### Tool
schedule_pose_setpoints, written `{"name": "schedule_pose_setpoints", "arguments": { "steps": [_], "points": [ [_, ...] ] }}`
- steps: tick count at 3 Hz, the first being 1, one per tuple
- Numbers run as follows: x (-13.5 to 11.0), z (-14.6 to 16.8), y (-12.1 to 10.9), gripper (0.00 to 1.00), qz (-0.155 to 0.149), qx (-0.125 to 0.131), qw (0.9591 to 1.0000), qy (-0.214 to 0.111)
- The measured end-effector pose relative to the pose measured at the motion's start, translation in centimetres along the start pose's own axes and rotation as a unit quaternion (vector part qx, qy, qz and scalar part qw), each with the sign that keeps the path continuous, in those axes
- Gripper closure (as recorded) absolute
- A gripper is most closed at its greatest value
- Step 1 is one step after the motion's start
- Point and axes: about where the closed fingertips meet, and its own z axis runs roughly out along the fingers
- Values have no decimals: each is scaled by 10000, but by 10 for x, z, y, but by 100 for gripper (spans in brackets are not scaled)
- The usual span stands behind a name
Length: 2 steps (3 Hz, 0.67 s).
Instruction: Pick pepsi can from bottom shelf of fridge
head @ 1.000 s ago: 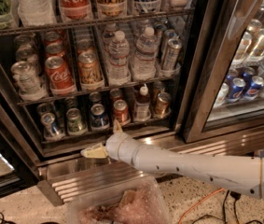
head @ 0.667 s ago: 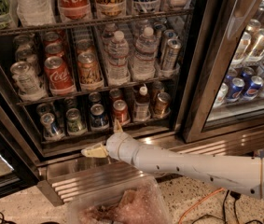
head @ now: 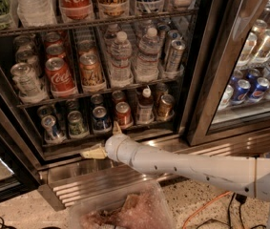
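The fridge (head: 204, 66) stands with its left section open to me. On the bottom shelf (head: 153, 129) a dark-blue pepsi can (head: 100, 119) stands in the front row, between a green-and-silver can (head: 76, 124) and a red can (head: 123, 114). My gripper (head: 104, 140) is at the end of the white arm, just below and in front of the pepsi can, at the shelf's front rail. Its pale fingers (head: 93, 152) are spread apart and hold nothing. It does not touch the can.
A small bottle (head: 145, 106) and a brown can (head: 164, 106) stand right of the red can. The slatted grille (head: 89, 184) runs below the shelf. A clear plastic tub (head: 125, 209) sits on the floor, with an orange cable (head: 205, 207) beside it. More blue cans (head: 242, 90) stand behind the shut right door.
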Motion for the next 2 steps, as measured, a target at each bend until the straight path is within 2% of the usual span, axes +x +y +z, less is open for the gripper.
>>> {"name": "schedule_pose_setpoints", "arguments": {
  "steps": [2],
  "points": [
    [-10, 24, 1, 0, -193, 65, 9997, -130]
  ]
}}
